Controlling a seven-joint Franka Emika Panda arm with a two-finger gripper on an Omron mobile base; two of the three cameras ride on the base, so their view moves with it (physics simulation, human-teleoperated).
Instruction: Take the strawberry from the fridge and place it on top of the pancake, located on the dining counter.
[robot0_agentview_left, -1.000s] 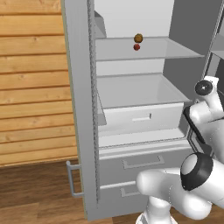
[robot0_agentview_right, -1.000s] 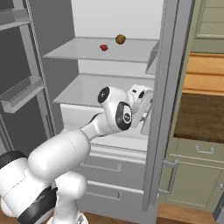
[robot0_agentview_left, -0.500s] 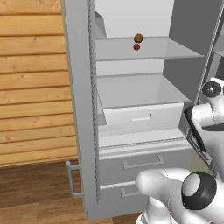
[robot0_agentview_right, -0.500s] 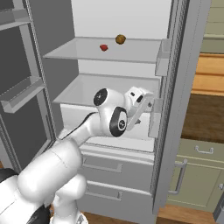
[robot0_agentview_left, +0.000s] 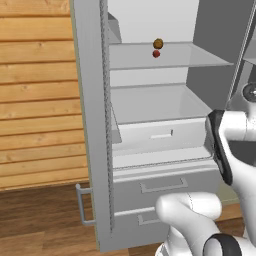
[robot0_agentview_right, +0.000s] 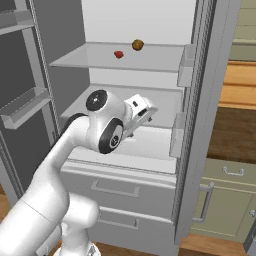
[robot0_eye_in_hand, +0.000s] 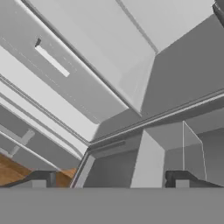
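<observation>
- The strawberry (robot0_agentview_right: 118, 54) sits on the upper shelf (robot0_agentview_right: 150, 62) of the open fridge (robot0_agentview_left: 92, 150), just beside a brownish ball (robot0_agentview_right: 138, 45).
- My fingers (robot0_eye_in_hand: 109, 177) are spread wide apart and empty, low in front of the drawers (robot0_agentview_left: 160, 186).
- I judge I should rise to shelf height, approach level, and straddle only the red fruit.
- Close gently; nudging the ball could roll both away.

The tiny red roundish strawberry (robot0_agentview_left: 156, 53) (robot0_agentview_right: 118, 54) lies on an upper white shelf of the tall light-grey fridge (robot0_agentview_left: 92, 125) (robot0_agentview_right: 200, 125), whose doors stand open, just beside a brownish-orange ball (robot0_agentview_left: 158, 43) (robot0_agentview_right: 137, 45).
</observation>
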